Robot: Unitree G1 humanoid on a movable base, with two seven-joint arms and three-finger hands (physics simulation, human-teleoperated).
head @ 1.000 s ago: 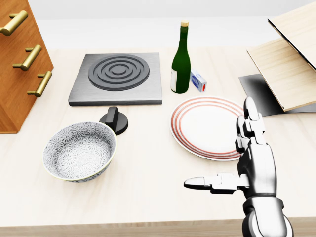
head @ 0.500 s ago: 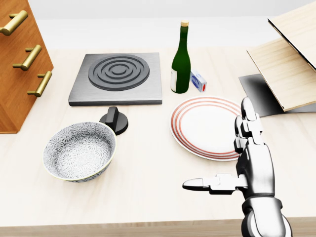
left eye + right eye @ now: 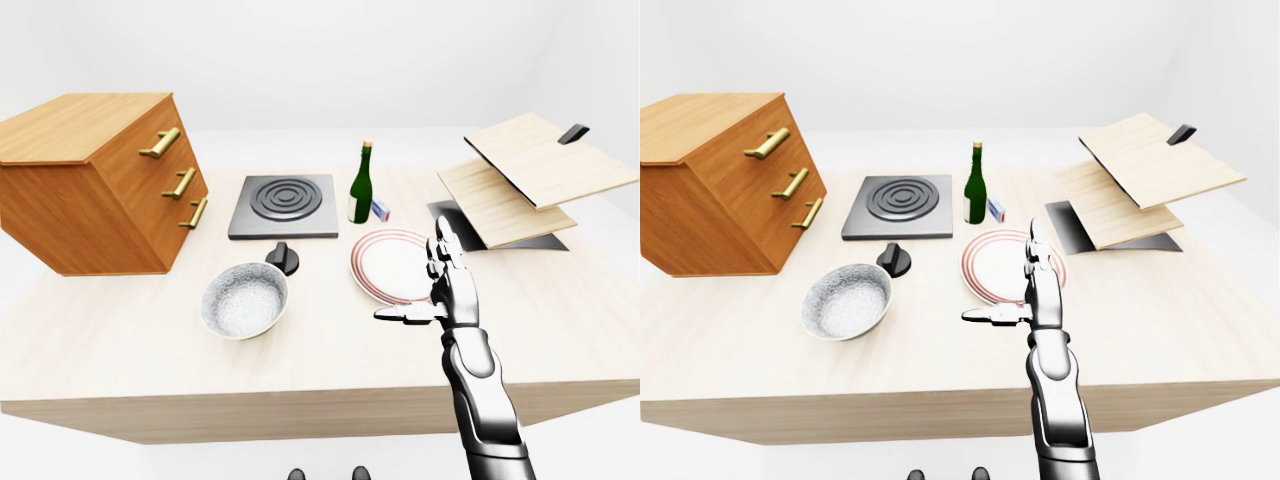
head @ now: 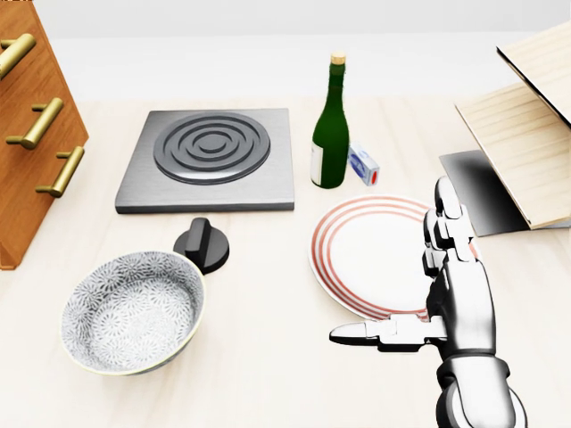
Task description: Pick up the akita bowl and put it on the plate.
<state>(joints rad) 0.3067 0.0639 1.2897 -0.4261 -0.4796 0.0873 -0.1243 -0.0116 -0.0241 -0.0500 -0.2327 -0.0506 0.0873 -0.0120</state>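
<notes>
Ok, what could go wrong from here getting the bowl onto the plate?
The right hand is open by the plate, while the bowl sits far to the head view's left: a long cross-reach may give a weak rim grasp. The black knob stands close to the bowl and could get knocked. The bottle just above the plate might topple during placing.

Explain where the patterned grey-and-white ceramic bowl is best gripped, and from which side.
Probably the rim at the head view's right. The patterned grey-and-white ceramic bowl stands upright and empty, so its thin rim is free to pinch, thumb inside, fingers outside. The open silver right hand is on that side, by the red-ringed white plate; the round black knob crowds the upper rim.
</notes>
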